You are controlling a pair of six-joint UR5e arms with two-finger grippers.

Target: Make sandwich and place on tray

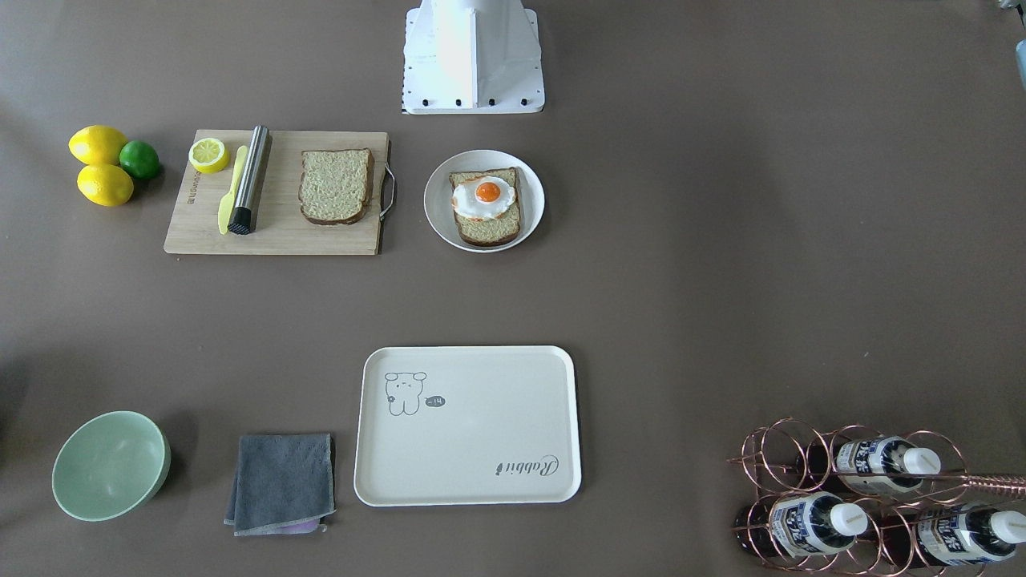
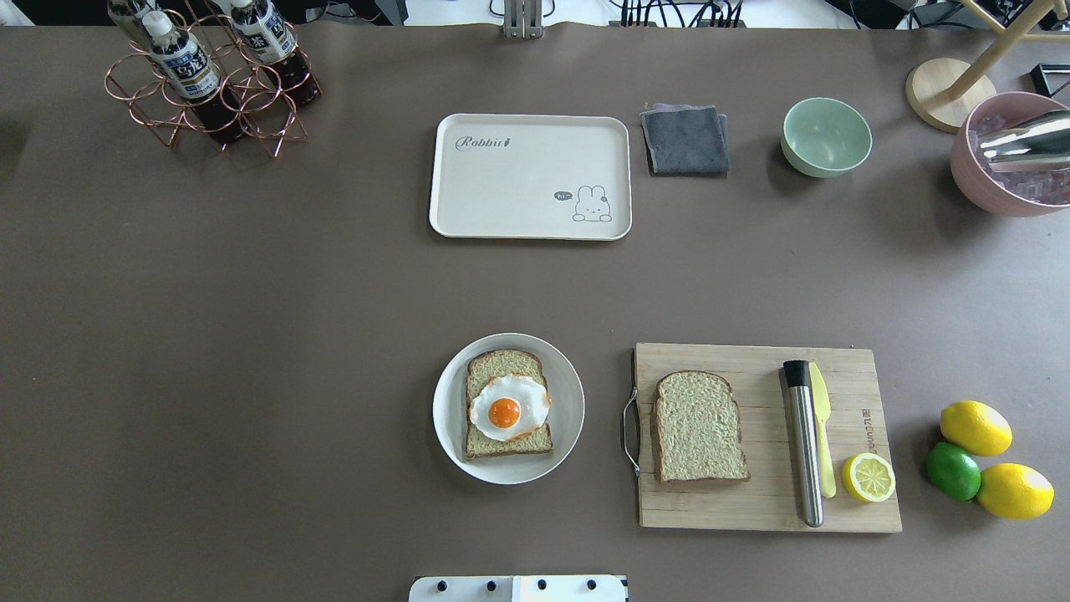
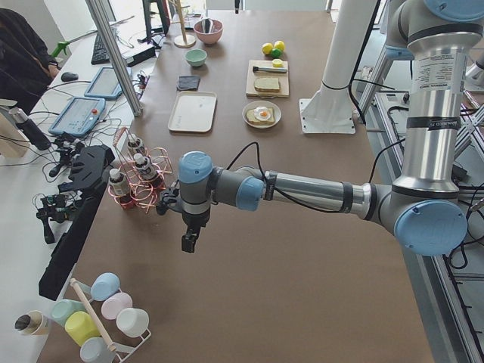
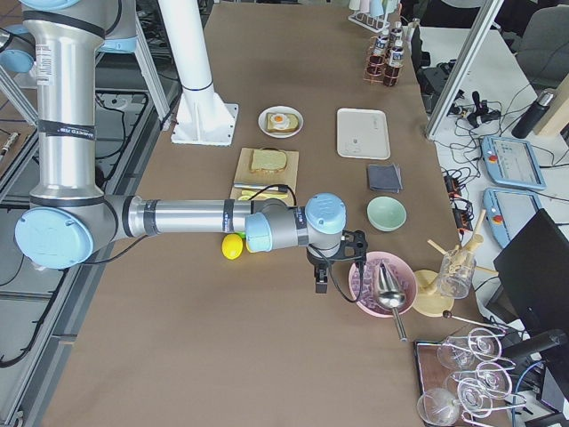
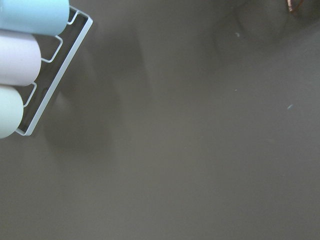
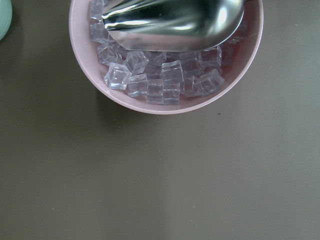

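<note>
The sandwich is not yet put together. One slice (image 2: 512, 447) with the fried egg (image 2: 507, 407) on top lies on a round white plate (image 2: 447, 410) near the robot's base. The second slice (image 2: 699, 426) lies flat on the wooden board (image 2: 848, 368) just beside the plate. The tray (image 2: 518, 184) lies well apart across the table, with a folded grey cloth (image 2: 685, 140) beside it and a green bowl (image 2: 826, 136) past that.

Also on the board are one steel cylinder (image 2: 802, 451), one yellow knife (image 2: 822, 435) and one lemon half (image 2: 868, 477). Off its end, two whole lemons (image 2: 975, 427) and one lime (image 2: 952, 471) huddle together. A copper wire rack (image 1: 801, 461) holds three bottles (image 1: 886, 458). A pink bowl (image 2: 995, 196) holds ice and a metal scoop (image 2: 1024, 138).

The left gripper (image 3: 187, 243) hangs over bare brown tabletop near the rack, and the right gripper (image 4: 321, 285) hangs by the pink bowl. I cannot tell whether either pincer is spread or pressed together. Two tablets (image 3: 79, 115) lie on a side desk.
</note>
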